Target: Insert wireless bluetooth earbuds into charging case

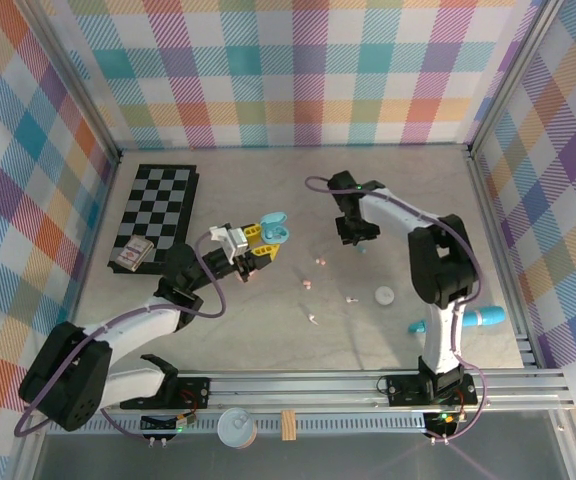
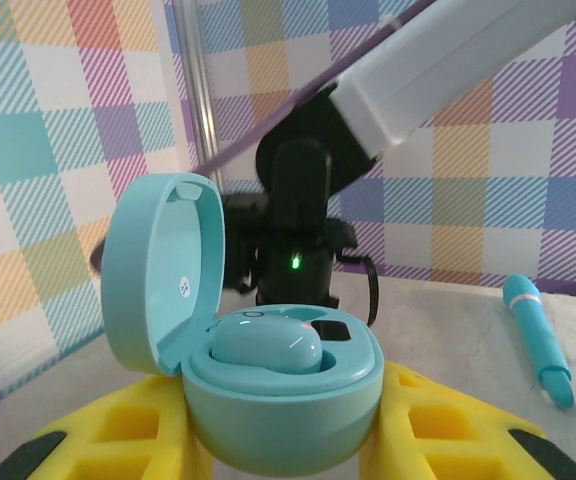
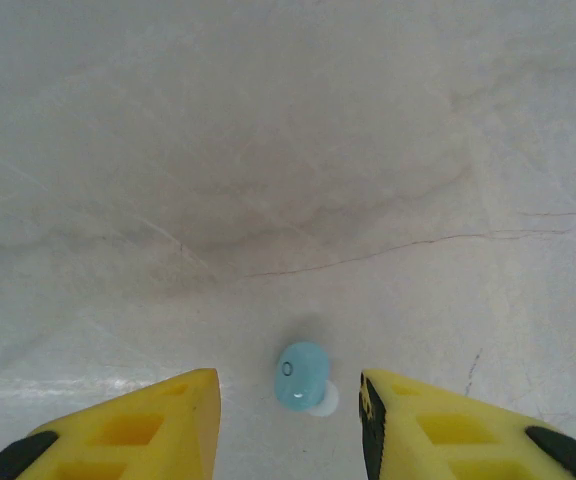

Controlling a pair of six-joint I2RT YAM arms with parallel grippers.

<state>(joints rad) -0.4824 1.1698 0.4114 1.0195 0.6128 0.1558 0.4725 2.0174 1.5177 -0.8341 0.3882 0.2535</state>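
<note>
Earbuds (image 1: 308,285) lie loose on the pale table (image 1: 268,340) — tiny pink ones dotted around its middle, between the two arms. The left gripper (image 1: 261,243) reaches in from seven o'clock toward the centre and is clamped on a light blue charging case (image 2: 283,410), its yellow fingers (image 2: 118,430) pressing the base from both sides. In the left wrist view the lid (image 2: 158,270) stands swung up at nine o'clock of the case, and a light blue earbud (image 2: 266,345) sits in the socket nearest the camera. The right gripper (image 3: 288,385) hangs at about two o'clock from the table's centre, pointing down, with its jaws parted. A second blue earbud (image 3: 303,377) lies on the table between the yellow tips — a gap shows on either side, so it touches neither. A round white case (image 1: 384,295) rests at four o'clock, near the right arm, and a turquoise tube (image 1: 483,318) lies just behind that arm. A checkerboard (image 1: 158,205) lies at ten o'clock, with a small box (image 1: 133,253) on its near corner.
</note>
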